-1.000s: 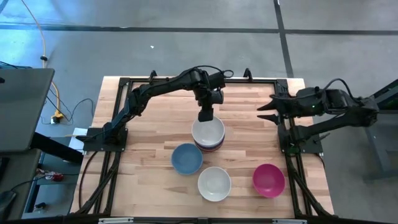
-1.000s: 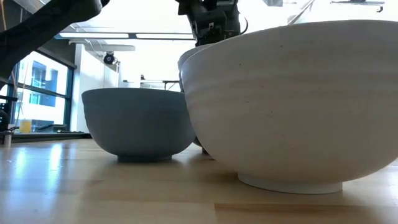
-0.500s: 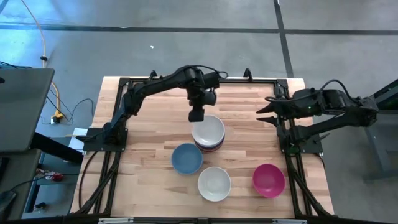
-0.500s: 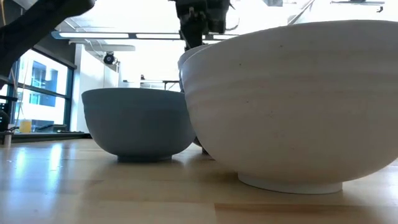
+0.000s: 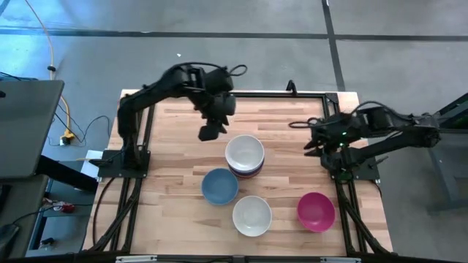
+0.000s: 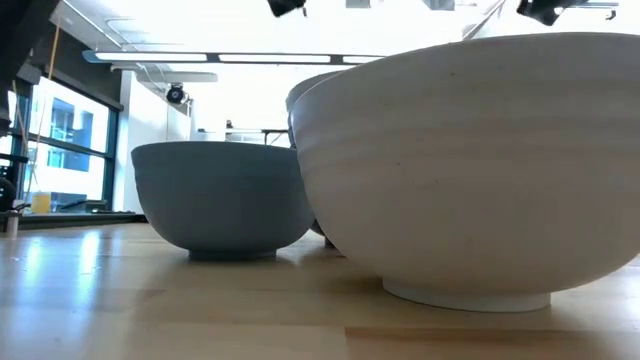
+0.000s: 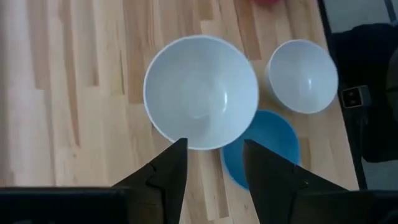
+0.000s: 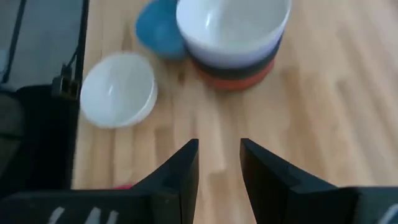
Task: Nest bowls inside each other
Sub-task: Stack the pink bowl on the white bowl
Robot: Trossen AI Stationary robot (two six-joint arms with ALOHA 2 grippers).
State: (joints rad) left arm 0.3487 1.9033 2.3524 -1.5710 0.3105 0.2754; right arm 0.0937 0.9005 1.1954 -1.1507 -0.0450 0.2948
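I see the nested stack [image 5: 244, 155] mid-table, white bowl on top, mouth up, round with no long axis. My left gripper [image 5: 207, 133] hangs beside it, fingers narrowly parted, empty. My right gripper [image 5: 311, 139] is coming down near the table's right edge, slightly parted.

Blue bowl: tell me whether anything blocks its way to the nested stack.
Nothing visible does. The blue bowl sits on the table directly beside the stack, with no object between them. The left gripper hovers empty off to the stack's other side.
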